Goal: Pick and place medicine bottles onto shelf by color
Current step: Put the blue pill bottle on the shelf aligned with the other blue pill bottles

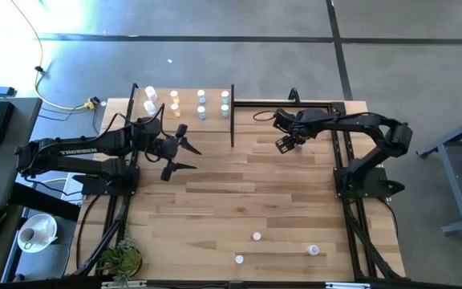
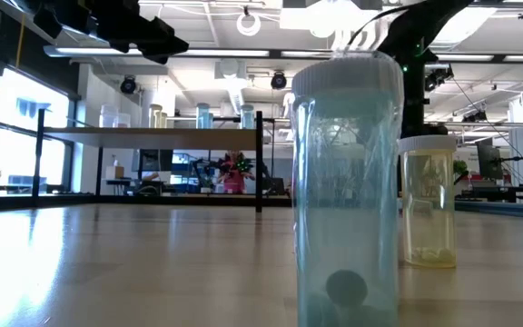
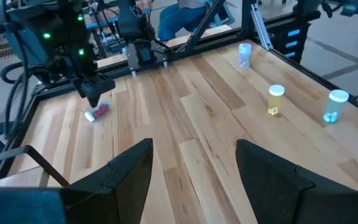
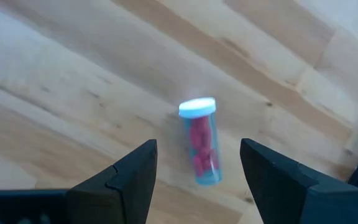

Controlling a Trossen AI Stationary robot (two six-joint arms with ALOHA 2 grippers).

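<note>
While I hold both arms over the counter (image 1: pixel 247 201), this is how I read it:

Right gripper (image 4: pixel 194 165): released, jaws spread wide, holding nothing, hanging just above a fallen bottle.

Pink bottle (image 4: pixel 201 146): lies on its side on the counter, directly under the right gripper and between its two fingers (image 4: pixel 123 180) without touching either. White cap points away from the wrist, base towards it.

Long axis: runs roughly parallel to the fingers, so I judge the jaws would close across the bottle's round body, not end to end. That is the relation my next move turns on.

Nearer arm: the right, clearly; from the left gripper (image 3: pixel 194 174) the same bottle (image 3: pixel 97 112) lies well ahead, across the boards.

Left gripper: released too, empty, waiting beside the shelf (image 1: pixel 187 104).

Shelf: to the left gripper's side, well apart from the right gripper, already carrying several bottles in rows.

Other bottles: a yellow bottle (image 3: pixel 276 99) and two blue ones (image 3: pixel 336 106) stand upright far ahead of the left gripper.

Next: I judge a straight descent, then a closing of the jaws.
</note>
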